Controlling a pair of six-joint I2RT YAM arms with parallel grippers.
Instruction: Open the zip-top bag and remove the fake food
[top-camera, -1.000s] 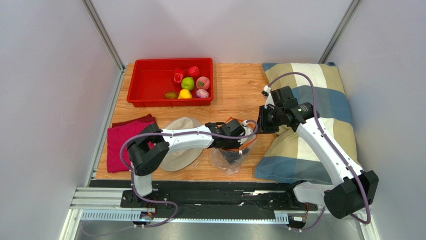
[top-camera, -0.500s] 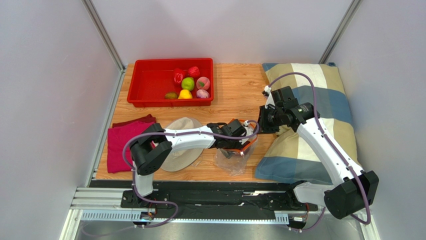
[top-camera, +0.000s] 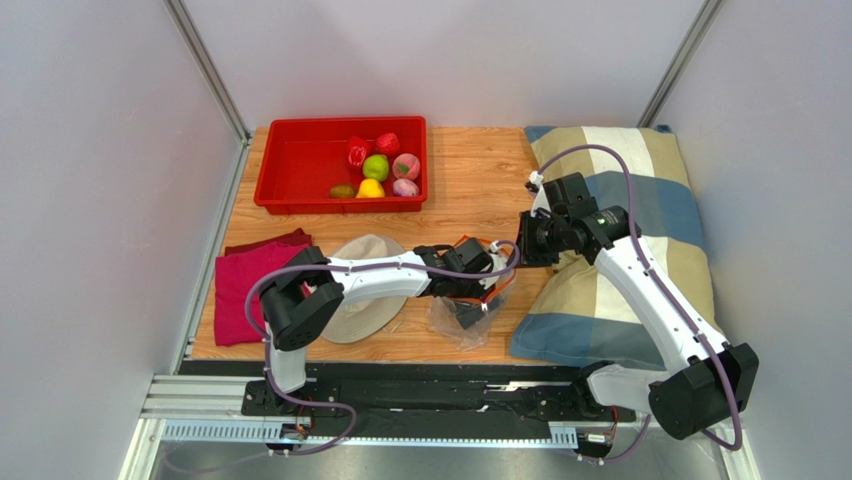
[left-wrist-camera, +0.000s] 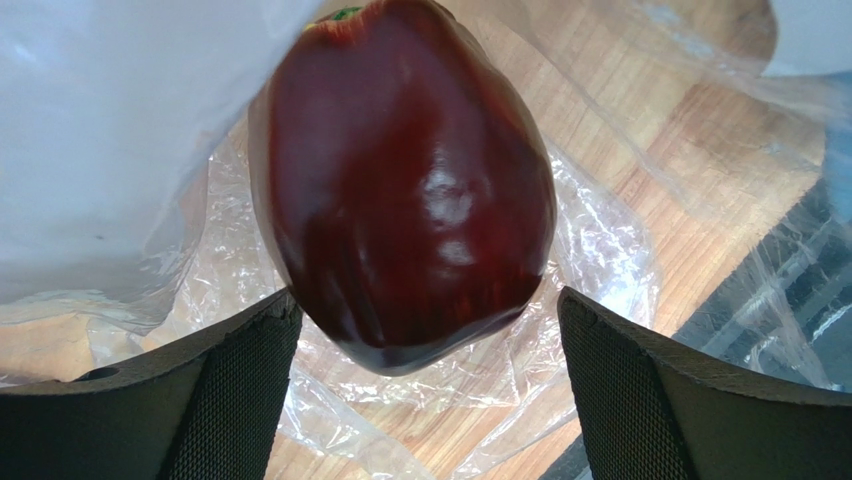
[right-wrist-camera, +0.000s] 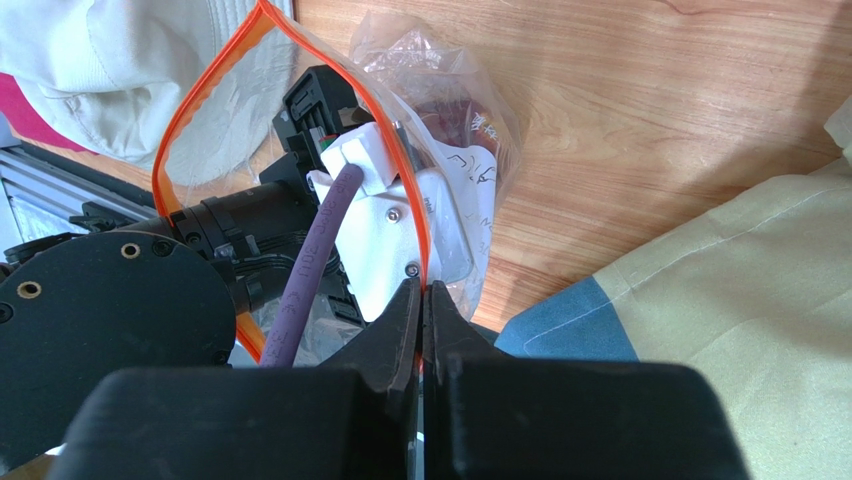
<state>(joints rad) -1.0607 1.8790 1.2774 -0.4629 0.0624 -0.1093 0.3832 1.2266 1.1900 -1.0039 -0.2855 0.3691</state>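
Note:
The clear zip-top bag (top-camera: 462, 322) lies on the wood between the arms, its orange zipper mouth (right-wrist-camera: 213, 103) held open. My right gripper (top-camera: 521, 250) is shut on the orange zipper strip at the bag's rim (right-wrist-camera: 422, 290). My left gripper (top-camera: 470, 300) reaches inside the bag. In the left wrist view it is open (left-wrist-camera: 425, 300), with a dark maroon fake fruit (left-wrist-camera: 400, 180) between and just beyond the fingertips. The left finger (left-wrist-camera: 240, 370) is almost against the fruit; the right finger (left-wrist-camera: 640, 380) stands apart from it. Several other fake foods (top-camera: 376, 167) lie in the red bin (top-camera: 340, 123).
A beige hat (top-camera: 362, 252) lies under my left arm, with folded red cloth (top-camera: 235, 285) to its left. A checked pillow (top-camera: 625, 200) fills the right side, under my right arm. The bag's white label (right-wrist-camera: 470, 180) faces the right wrist camera.
My left gripper has barely moved. The right gripper has kept its hold on the zipper strip.

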